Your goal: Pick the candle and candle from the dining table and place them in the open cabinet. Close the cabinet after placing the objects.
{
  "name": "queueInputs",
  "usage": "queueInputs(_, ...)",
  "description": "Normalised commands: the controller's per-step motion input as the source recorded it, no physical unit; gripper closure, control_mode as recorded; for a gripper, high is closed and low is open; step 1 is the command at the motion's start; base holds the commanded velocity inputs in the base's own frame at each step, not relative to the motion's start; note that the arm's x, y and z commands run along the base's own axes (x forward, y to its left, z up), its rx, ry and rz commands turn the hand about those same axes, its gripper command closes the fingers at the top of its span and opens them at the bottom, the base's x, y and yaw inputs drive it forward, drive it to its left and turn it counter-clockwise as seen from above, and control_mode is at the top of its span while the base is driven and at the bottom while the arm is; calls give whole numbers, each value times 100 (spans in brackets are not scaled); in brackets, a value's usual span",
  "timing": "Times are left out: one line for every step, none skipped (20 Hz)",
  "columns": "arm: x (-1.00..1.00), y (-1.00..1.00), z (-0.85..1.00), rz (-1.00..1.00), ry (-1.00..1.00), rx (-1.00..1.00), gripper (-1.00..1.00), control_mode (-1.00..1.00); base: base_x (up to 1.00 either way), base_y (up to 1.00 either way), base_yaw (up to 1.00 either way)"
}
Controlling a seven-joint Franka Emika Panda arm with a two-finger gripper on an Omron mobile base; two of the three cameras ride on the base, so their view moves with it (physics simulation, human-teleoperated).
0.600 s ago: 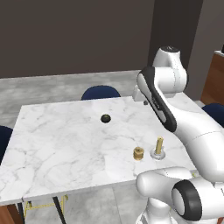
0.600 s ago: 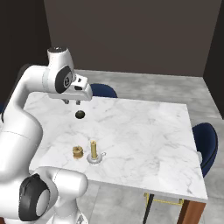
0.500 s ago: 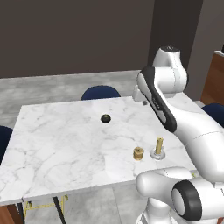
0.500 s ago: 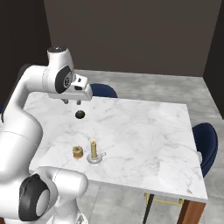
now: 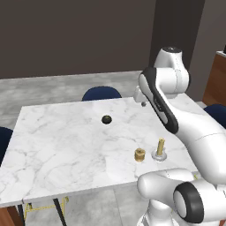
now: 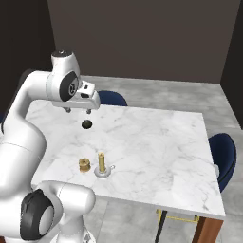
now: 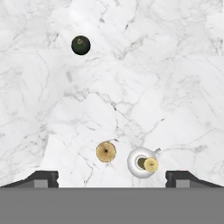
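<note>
Near the dining table's (image 6: 156, 142) front edge, at six o'clock in the hand view, stick candle (image 7: 150, 164) and spool candle (image 7: 106, 152) sit side by side, so the spread, empty gripper (image 6: 77, 110) should descend squarely over one alone.

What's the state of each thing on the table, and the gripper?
stick candle: upright on its silver dish, untouched.
spool candle: on the dining table, beside the stick candle, apart from it.
black lump: resting on the table.
gripper: open, empty, above the table.
</note>
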Motion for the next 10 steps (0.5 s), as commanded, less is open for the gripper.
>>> queueInputs(-16, -3, 0, 0, -2, 0, -100, -100, 0, 0, 0)
queueInputs(-13, -3, 0, 0, 0, 0, -100, -100, 0, 0, 0)
queueInputs(-14, -4, -3, 0, 0, 0, -100, -100, 0, 0, 0)
queueInputs(-24, -16, -4, 0, -3, 3, -100, -100, 0, 0, 0)
queueInputs(-26, -19, -11, 0, -4, 3, -100, -100, 0, 0, 0)
queueInputs(-24, -25, -13, 0, -3, 5, -100, -100, 0, 0, 0)
queueInputs(-30, -26, -20, 0, -5, 4, -100, -100, 0, 0, 0)
queueInputs(-27, -20, -28, 0, -1, 1, -100, -100, 0, 0, 0)
queueInputs(-25, -18, -31, 0, -1, 0, -100, -100, 0, 0, 0)
queueInputs(-22, -19, -34, 0, 0, 1, -100, -100, 0, 0, 0)
